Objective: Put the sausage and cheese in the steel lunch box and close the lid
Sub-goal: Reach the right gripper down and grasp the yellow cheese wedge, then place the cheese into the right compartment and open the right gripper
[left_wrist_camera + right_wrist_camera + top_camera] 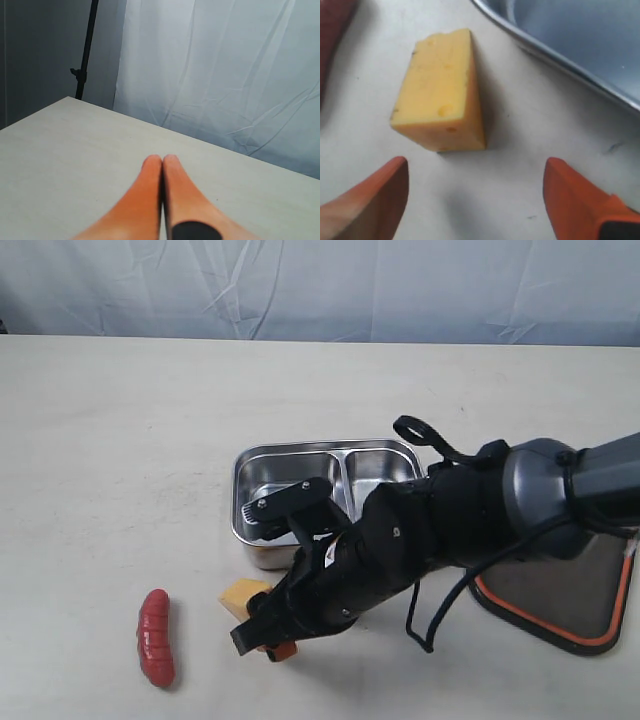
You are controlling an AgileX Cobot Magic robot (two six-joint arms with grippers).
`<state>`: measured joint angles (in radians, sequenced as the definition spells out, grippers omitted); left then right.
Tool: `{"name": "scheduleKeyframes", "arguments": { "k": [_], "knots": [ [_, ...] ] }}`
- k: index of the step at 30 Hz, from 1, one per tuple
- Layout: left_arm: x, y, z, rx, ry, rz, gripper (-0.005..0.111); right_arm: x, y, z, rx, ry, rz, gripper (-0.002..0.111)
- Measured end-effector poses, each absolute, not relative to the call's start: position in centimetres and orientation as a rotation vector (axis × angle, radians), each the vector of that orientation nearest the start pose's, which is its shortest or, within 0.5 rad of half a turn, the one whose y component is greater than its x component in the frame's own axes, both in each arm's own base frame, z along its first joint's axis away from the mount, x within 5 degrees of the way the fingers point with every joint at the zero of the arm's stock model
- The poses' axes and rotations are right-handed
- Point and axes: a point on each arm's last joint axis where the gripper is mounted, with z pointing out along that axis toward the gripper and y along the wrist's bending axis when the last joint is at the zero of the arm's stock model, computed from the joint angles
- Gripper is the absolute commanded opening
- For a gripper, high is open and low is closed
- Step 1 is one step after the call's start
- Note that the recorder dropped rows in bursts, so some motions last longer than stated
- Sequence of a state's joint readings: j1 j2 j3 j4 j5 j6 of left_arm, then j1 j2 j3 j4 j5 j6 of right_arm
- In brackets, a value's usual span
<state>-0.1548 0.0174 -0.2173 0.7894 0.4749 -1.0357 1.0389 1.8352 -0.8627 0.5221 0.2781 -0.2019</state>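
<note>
R gripper (475, 167) spread wide at the cheese (440, 95), nr worktop (100, 440) front edge, sausage (155, 637) alongside. L gripper (162, 161) pinched tight

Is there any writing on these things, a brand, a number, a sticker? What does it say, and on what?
No text can be read in any view.
The cheese, the sausage, the lunch box and the lid show plain surfaces: no label, brand or number.
The black arm bears a small white sticker with a reddish mark, but no text that can be made out.
</note>
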Motion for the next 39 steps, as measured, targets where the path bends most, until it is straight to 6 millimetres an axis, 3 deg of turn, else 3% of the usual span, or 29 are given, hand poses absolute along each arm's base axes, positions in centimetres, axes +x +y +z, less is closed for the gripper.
{"name": "scheduleKeyframes", "arguments": {
  "k": [18, 26, 31, 35, 39],
  "knots": [
    [4.3, 2.3, 25.3, -0.373, 1.585, -0.084, 0.000, 16.2, 29.9, 13.6, -1.058, 2.551, 0.581, 0.071],
    [4.3, 2.3, 25.3, -0.373, 1.585, -0.084, 0.000, 16.7, 30.6, 11.8, -1.097, 2.571, 0.537, 0.069],
    [4.3, 2.3, 25.3, -0.373, 1.585, -0.084, 0.000, 17.0, 31.1, 11.9, -1.092, 2.567, 0.544, 0.041],
    [4.3, 2.3, 25.3, -0.373, 1.585, -0.084, 0.000, 16.8, 31.0, 11.6, -1.106, 2.591, 0.537, 0.000],
    [4.3, 2.3, 25.3, -0.373, 1.585, -0.084, 0.000, 16.6, 30.9, 11.5, -1.130, 2.613, 0.534, 0.000]
  ]
}}
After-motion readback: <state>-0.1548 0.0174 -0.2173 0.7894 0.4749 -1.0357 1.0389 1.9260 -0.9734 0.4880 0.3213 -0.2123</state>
